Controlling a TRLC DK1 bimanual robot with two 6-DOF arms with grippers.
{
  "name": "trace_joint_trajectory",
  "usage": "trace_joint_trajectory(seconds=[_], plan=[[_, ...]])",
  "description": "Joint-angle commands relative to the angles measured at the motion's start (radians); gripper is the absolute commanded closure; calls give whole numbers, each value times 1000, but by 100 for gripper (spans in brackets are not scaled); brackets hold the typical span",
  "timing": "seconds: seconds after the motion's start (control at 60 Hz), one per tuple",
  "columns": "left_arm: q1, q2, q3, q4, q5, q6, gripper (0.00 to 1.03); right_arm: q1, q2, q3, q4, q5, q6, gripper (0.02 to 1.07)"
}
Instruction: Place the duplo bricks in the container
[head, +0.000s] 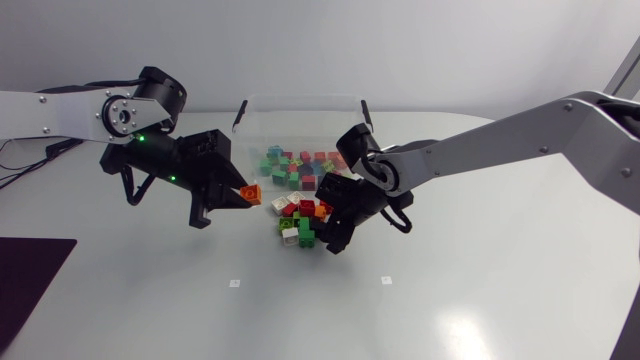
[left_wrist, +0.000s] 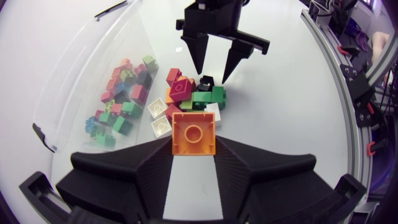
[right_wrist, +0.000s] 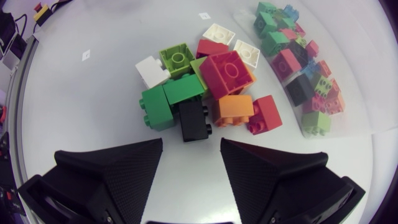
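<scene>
My left gripper (head: 243, 194) is shut on an orange duplo brick (head: 251, 193), held above the table just left of the loose pile (head: 300, 216). In the left wrist view the orange brick (left_wrist: 194, 132) sits with its hollow underside to the camera between the fingertips of the left gripper (left_wrist: 194, 150). My right gripper (head: 332, 216) hangs open over the pile's right side; its fingers (left_wrist: 202, 59) point down at the bricks. A black brick (right_wrist: 193, 119) lies just ahead of the right gripper (right_wrist: 191, 148), with nothing between the fingers. The clear container (head: 300, 108) behind the pile holds several bricks.
The pile holds red (right_wrist: 227, 73), green (right_wrist: 158, 107), lime (right_wrist: 176, 58), white (right_wrist: 151, 70) and orange (right_wrist: 234, 109) bricks. The container's wall (left_wrist: 81, 59) stands close to the pile. A dark mat (head: 25, 275) lies at the table's front left.
</scene>
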Motion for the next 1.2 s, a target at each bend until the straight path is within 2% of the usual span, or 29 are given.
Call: trace_joint_trajectory(seconds=[0.0, 0.217, 0.283, 0.417, 0.633, 0.933, 1.033, 1.183], plan=[[3, -16, 35, -13, 20, -42, 83, 0, 30, 5, 12, -1, -27, 48], [6, 4, 127, -11, 45, -135, 83, 10, 59, 27, 19, -1, -30, 48], [8, 25, 159, -5, 46, -166, 83, 10, 67, 35, 27, -1, -29, 54], [21, 73, 225, 4, 54, -215, 83, 14, 76, 48, 27, -1, -29, 57], [29, 152, 331, 25, 57, -301, 83, 20, 90, 61, 22, -1, -32, 84], [32, 283, 515, 76, 57, -462, 83, -3, 42, 45, -11, -2, -47, 84], [32, 341, 581, 122, 46, -542, 83, -15, -7, 27, -30, -2, -55, 84], [31, 435, 695, 124, 29, -603, 83, -33, -79, 10, -59, -1, -63, 84]])
